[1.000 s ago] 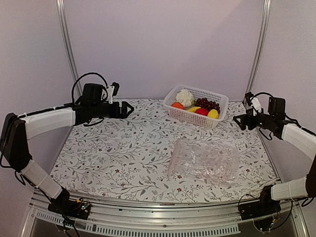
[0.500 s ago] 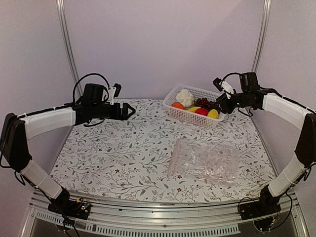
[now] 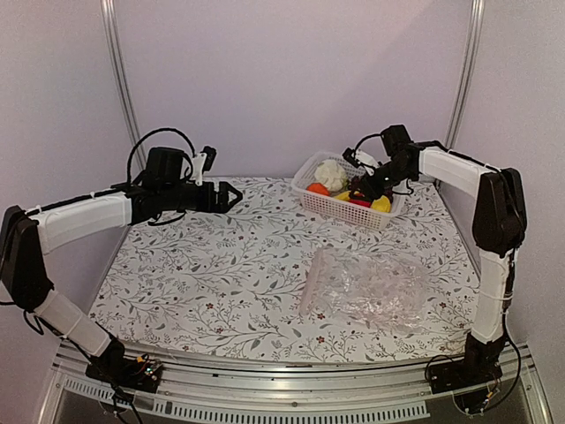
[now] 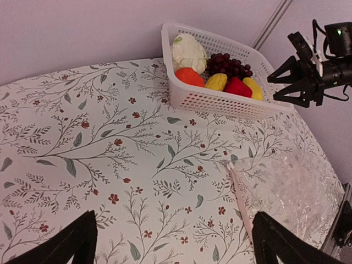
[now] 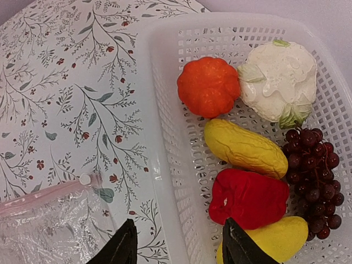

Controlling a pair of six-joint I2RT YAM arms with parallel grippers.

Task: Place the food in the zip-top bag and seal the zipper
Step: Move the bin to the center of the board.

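Note:
The food lies in a white lattice basket [image 3: 388, 177]: white cauliflower [image 5: 278, 80], orange fruit [image 5: 208, 86], yellow piece [image 5: 245, 148], red piece [image 5: 247, 198], purple grapes [image 5: 311, 176]. The clear zip-top bag [image 3: 366, 284] lies flat and empty on the table, its zipper [image 3: 311, 281] along the left edge. My right gripper [image 3: 360, 181] is open and empty above the basket, straddling its near wall [image 5: 179, 250]. My left gripper [image 3: 231, 195] is open and empty, held above the table's left back part [image 4: 173, 242], far from the bag [image 4: 291, 190].
The table has a floral cloth [image 3: 221, 265]. Metal frame posts [image 3: 119, 79] stand at both back corners against the wall. The basket sits at the back right, the bag in front of it near the table's front right.
My right arm has swung from the table's right edge leftward to over the basket. The left arm, the bag and the food have not moved.

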